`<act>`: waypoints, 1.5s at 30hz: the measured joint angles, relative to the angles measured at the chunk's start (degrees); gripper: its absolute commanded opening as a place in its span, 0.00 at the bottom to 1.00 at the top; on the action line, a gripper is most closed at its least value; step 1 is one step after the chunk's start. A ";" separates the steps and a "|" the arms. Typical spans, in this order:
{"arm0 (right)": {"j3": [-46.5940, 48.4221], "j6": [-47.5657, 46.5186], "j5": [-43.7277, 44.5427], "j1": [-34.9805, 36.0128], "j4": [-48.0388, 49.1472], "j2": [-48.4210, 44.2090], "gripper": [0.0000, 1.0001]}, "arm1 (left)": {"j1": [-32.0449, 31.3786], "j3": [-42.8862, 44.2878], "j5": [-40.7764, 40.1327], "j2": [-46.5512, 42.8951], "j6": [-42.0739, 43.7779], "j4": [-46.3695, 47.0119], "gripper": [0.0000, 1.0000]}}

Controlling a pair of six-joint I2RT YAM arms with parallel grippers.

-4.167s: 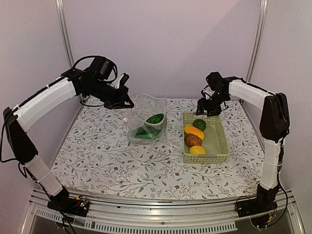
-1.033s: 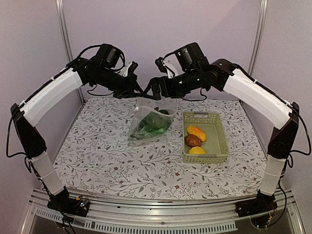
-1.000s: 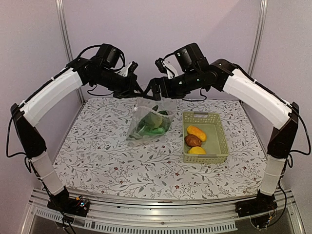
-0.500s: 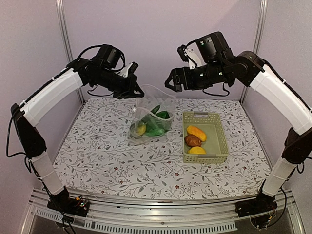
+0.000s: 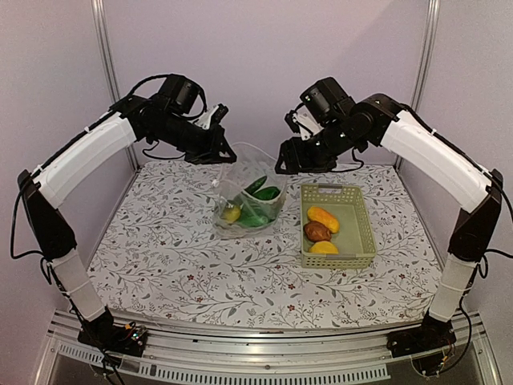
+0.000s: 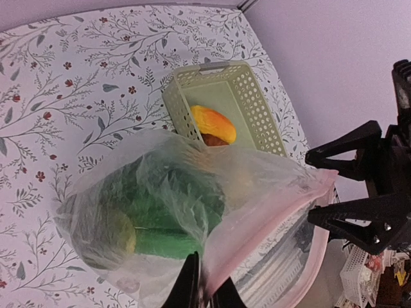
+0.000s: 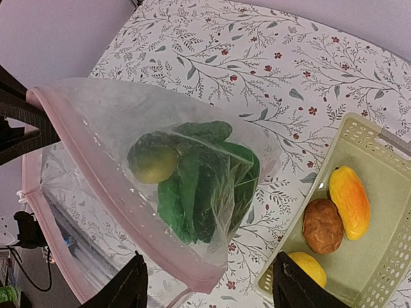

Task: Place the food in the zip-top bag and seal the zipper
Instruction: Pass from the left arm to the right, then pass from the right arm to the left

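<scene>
The clear zip-top bag [image 5: 250, 170] hangs from my left gripper [image 5: 222, 152], which is shut on its mouth edge [image 6: 192, 289]. Inside lie the green cucumber [image 5: 258, 184], leafy greens [image 7: 192, 192] and a round yellow-green lump [image 7: 153, 159]. The zipper [image 7: 109, 192] shows as a pinkish strip along the open mouth. My right gripper [image 5: 292, 157] is open and empty, just right of the bag's mouth. The orange-yellow oval [image 5: 321, 216], brown potato [image 5: 317, 231] and yellow lemon [image 5: 324, 247] lie in the pale green basket [image 5: 365, 233].
The basket stands right of the bag on the flower-patterned tablecloth [image 5: 176, 257]. Purple walls and two metal posts [image 5: 103, 48] close the back. The right gripper's fingers [image 6: 359, 186] show at the right of the left wrist view.
My right gripper left the bag's mouth, rose to the right, then came down toward the mouth's right edge. A yellow-green lump now lies in the bag. My left gripper kept its hold.
</scene>
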 measured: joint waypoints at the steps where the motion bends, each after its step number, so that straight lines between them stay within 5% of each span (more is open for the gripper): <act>1: 0.00 0.68 -0.83 0.00 -0.35 0.42 0.53 | 0.00 0.00 0.00 0.00 0.04 -0.07 0.08; 10: 0.00 5.44 -5.75 -0.26 -1.73 1.60 0.00 | -0.72 0.04 -0.76 0.00 2.10 -2.23 0.23; 32: 0.00 8.35 -12.46 -2.89 0.79 2.29 0.00 | -12.48 12.52 -20.85 1.03 2.56 -21.46 0.25; 39: 0.00 8.37 -13.33 -2.91 0.87 2.64 0.00 | -12.48 12.52 -21.05 3.78 -0.48 -22.32 0.17; 43: 0.00 8.35 -13.46 -3.04 0.92 2.64 0.00 | -12.61 12.52 -20.83 4.00 -2.14 -22.36 0.00; 45: 0.00 8.35 -13.70 -3.21 0.98 2.64 0.02 | -12.90 12.52 -20.57 4.00 -2.25 -22.40 0.00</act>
